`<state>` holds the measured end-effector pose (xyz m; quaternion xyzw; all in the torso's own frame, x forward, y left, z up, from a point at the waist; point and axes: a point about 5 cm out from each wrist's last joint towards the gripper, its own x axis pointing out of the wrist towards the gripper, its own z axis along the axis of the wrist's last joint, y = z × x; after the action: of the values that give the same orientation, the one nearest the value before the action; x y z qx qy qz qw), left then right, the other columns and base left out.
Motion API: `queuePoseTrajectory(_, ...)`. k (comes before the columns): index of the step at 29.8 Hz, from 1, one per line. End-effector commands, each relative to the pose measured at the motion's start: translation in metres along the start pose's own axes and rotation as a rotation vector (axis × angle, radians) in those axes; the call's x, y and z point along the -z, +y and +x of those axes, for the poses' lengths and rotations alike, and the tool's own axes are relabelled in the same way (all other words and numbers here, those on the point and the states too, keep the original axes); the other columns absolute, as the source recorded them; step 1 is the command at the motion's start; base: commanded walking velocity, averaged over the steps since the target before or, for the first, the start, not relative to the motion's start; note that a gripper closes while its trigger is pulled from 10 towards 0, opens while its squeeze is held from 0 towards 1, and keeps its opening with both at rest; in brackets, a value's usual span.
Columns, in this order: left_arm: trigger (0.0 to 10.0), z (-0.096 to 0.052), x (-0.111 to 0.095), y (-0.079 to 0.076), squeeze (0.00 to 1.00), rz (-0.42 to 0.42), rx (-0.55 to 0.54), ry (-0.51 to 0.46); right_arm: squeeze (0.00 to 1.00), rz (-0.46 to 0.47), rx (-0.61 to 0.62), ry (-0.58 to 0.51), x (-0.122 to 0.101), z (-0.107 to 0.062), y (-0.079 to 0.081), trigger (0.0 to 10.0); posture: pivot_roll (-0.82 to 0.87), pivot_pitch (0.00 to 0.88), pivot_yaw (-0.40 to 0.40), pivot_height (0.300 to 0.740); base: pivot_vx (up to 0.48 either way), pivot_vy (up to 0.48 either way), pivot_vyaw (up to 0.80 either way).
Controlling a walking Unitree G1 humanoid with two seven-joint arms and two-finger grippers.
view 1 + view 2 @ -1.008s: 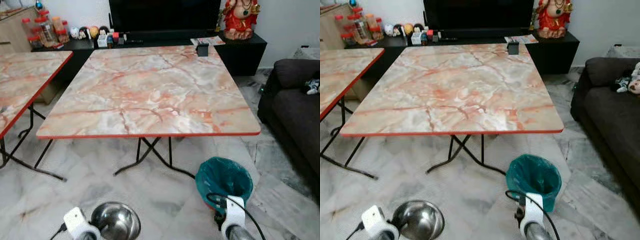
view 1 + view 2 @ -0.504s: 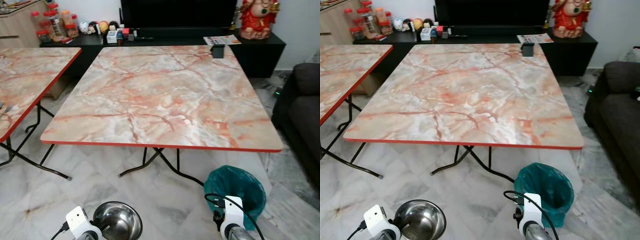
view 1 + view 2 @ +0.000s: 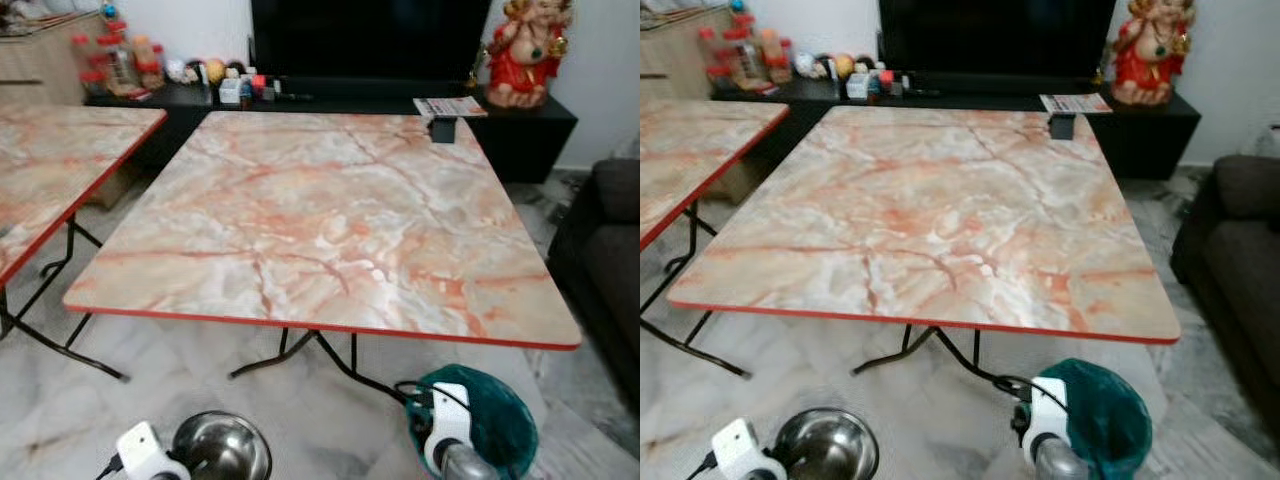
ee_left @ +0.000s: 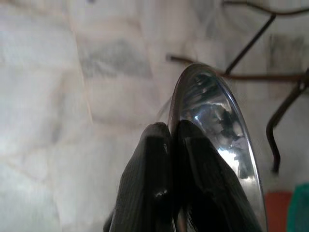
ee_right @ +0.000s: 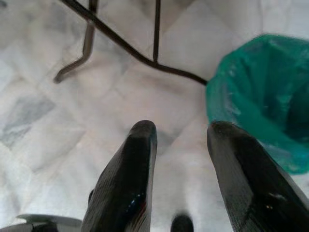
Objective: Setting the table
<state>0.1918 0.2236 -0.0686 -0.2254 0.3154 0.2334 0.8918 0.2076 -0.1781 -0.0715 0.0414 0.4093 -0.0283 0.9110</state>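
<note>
Unchanged, left gripper point(image 4: 169, 140) jaws pinch steel bowl point(image 4: 217, 140) rim.

Marble-patterned table point(image 3: 330, 220) with a red edge stands on the pale tiled floor point(image 3: 60, 420) — one small dark box point(image 3: 442, 129) near its far right corner — second matching table point(image 3: 50, 170) beside

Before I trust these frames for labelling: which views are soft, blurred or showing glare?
Head views: mildly soft, pale sheen on the marble table. Left wrist view: floor smeared, bright reflections on the steel bowl pinched by the left gripper. Right wrist view: right gripper near and soft, green bin blurred.
</note>
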Motion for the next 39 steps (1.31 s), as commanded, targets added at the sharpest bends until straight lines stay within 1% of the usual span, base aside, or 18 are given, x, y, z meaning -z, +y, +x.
queuePoseTrajectory(1, 10.0, 0.0, -0.005, -0.003, 0.0, -0.015, -0.004, -0.043, 0.0, -0.004, 0.023, 0.01, 0.003, -0.002, -0.009, 10.0, 0.06, 0.0, 0.018, 0.74, 0.0, 0.0, 0.0)
queuePoseTrajectory(4, 10.0, -0.001, -0.021, 0.004, 0.0, -0.049, -0.046, -0.174, 0.0, -0.004, 0.025, 0.011, 0.003, -0.002, -0.01, 10.0, 0.07, 0.0, 0.01, 0.74, 0.0, 0.0, 0.0)
queuePoseTrajectory(5, 10.0, -0.003, -0.034, 0.014, 0.0, -0.071, -0.107, -0.268, 0.0, -0.006, 0.025, 0.012, 0.003, -0.002, -0.011, 10.0, 0.08, 0.0, 0.004, 0.74, 0.0, 0.0, 0.0)
queuePoseTrajectory(9, 10.0, -0.014, -0.06, 0.032, 0.0, -0.065, -0.212, -0.456, 0.0, -0.029, 0.011, 0.018, 0.002, -0.001, -0.009, 10.0, 0.11, 0.0, -0.021, 0.74, 0.0, 0.0, 0.0)
queuePoseTrajectory(10, 10.0, -0.014, -0.06, 0.032, 0.0, -0.065, -0.212, -0.456, 0.0, -0.029, 0.011, 0.018, 0.002, -0.001, -0.009, 10.0, 0.11, 0.0, -0.021, 0.74, 0.0, 0.0, 0.0)
queuePoseTrajectory(13, 10.0, -0.035, -0.105, 0.052, 0.0, -0.06, -0.35, -0.694, 0.0, -0.045, -0.002, 0.016, 0.0, 0.0, -0.007, 10.0, 0.14, 0.0, -0.037, 0.74, 0.0, 0.0, 0.0)
queuePoseTrajectory(19, 10.0, -0.075, -0.171, 0.052, 0.0, 0.009, -0.427, -0.994, 0.0, -0.066, -0.016, 0.012, -0.004, 0.001, -0.004, 10.0, 0.16, 0.0, -0.042, 0.74, 0.0, 0.0, 0.0)
queuePoseTrajectory(21, 10.0, -0.079, -0.177, 0.05, 0.0, 0.016, -0.433, -1.017, 0.0, -0.067, -0.016, 0.012, -0.004, 0.001, -0.004, 10.0, 0.16, 0.0, -0.042, 0.74, 0.0, 0.0, 0.0)
queuePoseTrajectory(22, 10.0, -0.095, -0.212, 0.038, 0.0, 0.044, -0.412, -1.143, 0.0, -0.082, -0.027, 0.016, -0.004, 0.001, -0.002, 10.0, 0.17, 0.0, -0.04, 0.74, 0.0, 0.0, 0.0)
queuePoseTrajectory(24, 10.0, -0.11, -0.242, 0.024, 0.0, 0.042, -0.368, -1.241, 0.0, -0.087, -0.033, 0.019, -0.003, 0.001, 0.001, 10.0, 0.17, 0.0, -0.031, 0.74, 0.0, 0.0, 0.0)
queuePoseTrajectory(25, 10.0, -0.112, -0.246, 0.021, 0.0, 0.039, -0.358, -1.248, 0.0, -0.086, -0.034, 0.019, -0.003, 0.001, 0.001, 10.0, 0.17, 0.0, -0.031, 0.74, 0.0, 0.0, 0.0)
queuePoseTrajectory(27, 10.0, -0.118, -0.27, -0.006, 0.0, -0.015, -0.202, -1.284, 0.0, -0.07, -0.032, 0.017, -0.003, 0.001, 0.003, 10.0, 0.16, 0.0, -0.02, 0.74, 0.0, 0.0, 0.0)
queuePoseTrajectory(29, 10.0, -0.118, -0.278, -0.023, 0.0, -0.047, -0.108, -1.279, 0.0, -0.069, -0.03, 0.018, -0.003, 0.001, 0.003, 10.0, 0.16, 0.0, -0.015, 0.74, 0.0, 0.0, 0.0)
queuePoseTrajectory(32, 10.0, -0.105, -0.282, -0.089, 0.0, 0.041, 0.189, -1.199, 0.0, -0.073, -0.031, 0.023, -0.002, 0.001, 0.005, 10.0, 0.14, 0.0, 0.009, 0.74, 0.0, 0.0, 0.0)
queuePoseTrajectory(35, 10.0, -0.099, -0.278, -0.105, 0.0, 0.024, 0.266, -1.147, 0.0, -0.069, -0.03, 0.022, -0.002, 0.001, 0.005, 10.0, 0.13, 0.0, 0.021, 0.74, 0.0, 0.0, 0.0)
queuePoseTrajectory(36, 10.0, -0.094, -0.274, -0.116, 0.0, -0.014, 0.32, -1.097, 0.0, -0.059, -0.026, 0.02, -0.002, 0.001, 0.006, 10.0, 0.1, 0.0, 0.036, 0.74, 0.0, 0.0, 0.0)
queuePoseTrajectory(37, 10.0, -0.086, -0.264, -0.142, 0.0, -0.103, 0.454, -0.961, 0.0, -0.04, -0.017, 0.014, -0.002, 0.001, 0.006, 10.0, 0.08, 0.0, 0.051, 0.74, 0.0, 0.0, 0.0)
queuePoseTrajectory(39, 10.0, -0.083, -0.255, -0.162, 0.0, -0.167, 0.565, -0.848, 0.0, -0.028, -0.01, 0.01, -0.003, 0.002, 0.006, 10.0, 0.07, 0.0, 0.052, 0.74, 0.0, 0.0, 0.0)
